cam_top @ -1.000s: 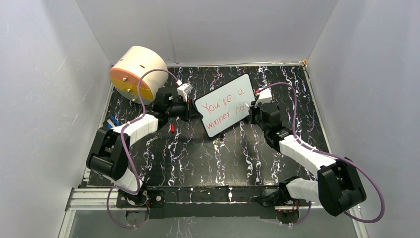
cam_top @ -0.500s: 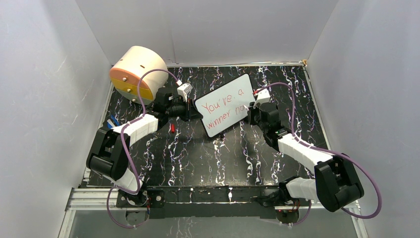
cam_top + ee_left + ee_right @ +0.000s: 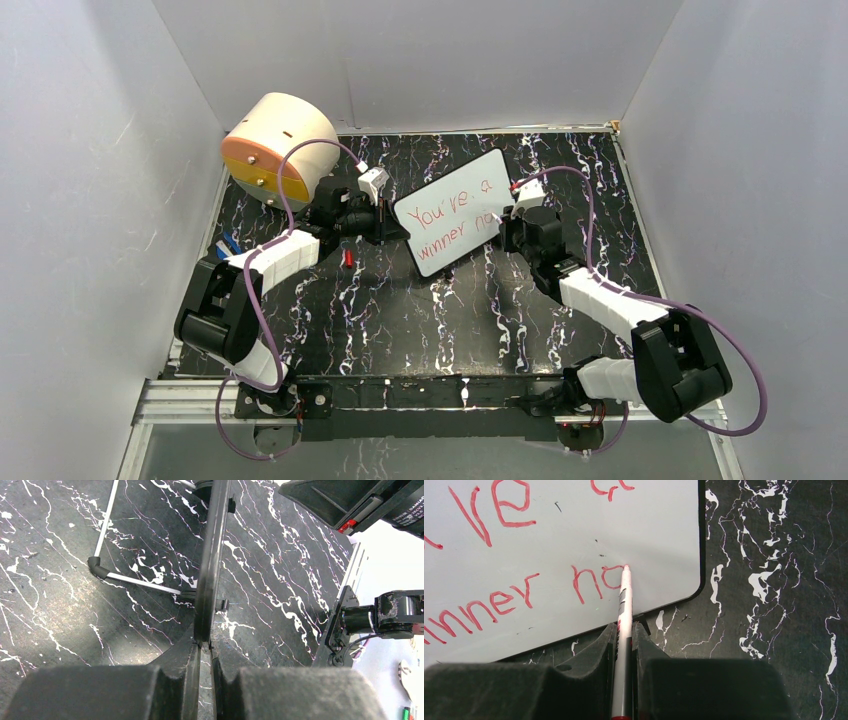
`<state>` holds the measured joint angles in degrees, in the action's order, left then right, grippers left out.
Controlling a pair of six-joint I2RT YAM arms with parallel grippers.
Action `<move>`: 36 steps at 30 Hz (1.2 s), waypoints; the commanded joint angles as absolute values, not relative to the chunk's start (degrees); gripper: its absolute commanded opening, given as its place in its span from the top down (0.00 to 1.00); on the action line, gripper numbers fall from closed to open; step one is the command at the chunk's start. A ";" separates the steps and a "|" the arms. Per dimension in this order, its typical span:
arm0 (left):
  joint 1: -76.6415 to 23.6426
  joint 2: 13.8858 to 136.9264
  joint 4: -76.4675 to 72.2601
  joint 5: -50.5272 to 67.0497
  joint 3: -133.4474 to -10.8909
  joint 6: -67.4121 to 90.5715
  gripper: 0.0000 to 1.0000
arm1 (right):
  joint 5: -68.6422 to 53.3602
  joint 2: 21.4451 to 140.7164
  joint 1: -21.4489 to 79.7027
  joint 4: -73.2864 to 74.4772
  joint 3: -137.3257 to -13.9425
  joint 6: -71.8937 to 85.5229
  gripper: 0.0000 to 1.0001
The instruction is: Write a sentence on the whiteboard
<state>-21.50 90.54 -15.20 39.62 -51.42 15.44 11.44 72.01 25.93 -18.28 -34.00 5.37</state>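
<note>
Black table [image 3: 400, 320]: whiteboard [image 3: 462, 205] reads "You've a winner no".

Middle crowded, near bench [image 3: 420, 320] open
The whiteboard [image 3: 452, 212] stands mid-bench, the left pincer [image 3: 388, 222] clamped on its left edge, the right pincer [image 3: 505, 228] with its marker [image 3: 624, 605] against its right; a beige drum [image 3: 278, 147] fills the far-left corner; the bench nearer the arm bases and far right lies open
</note>
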 commanded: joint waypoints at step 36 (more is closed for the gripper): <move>-21.71 89.17 -12.83 38.00 -52.65 13.54 1.00 | 11.59 72.21 25.39 -21.01 -36.94 4.64 1.00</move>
<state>-21.50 90.54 -15.03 39.53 -51.48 15.44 10.94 72.07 25.67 -18.57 -34.50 5.37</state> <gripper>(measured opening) 0.064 0.206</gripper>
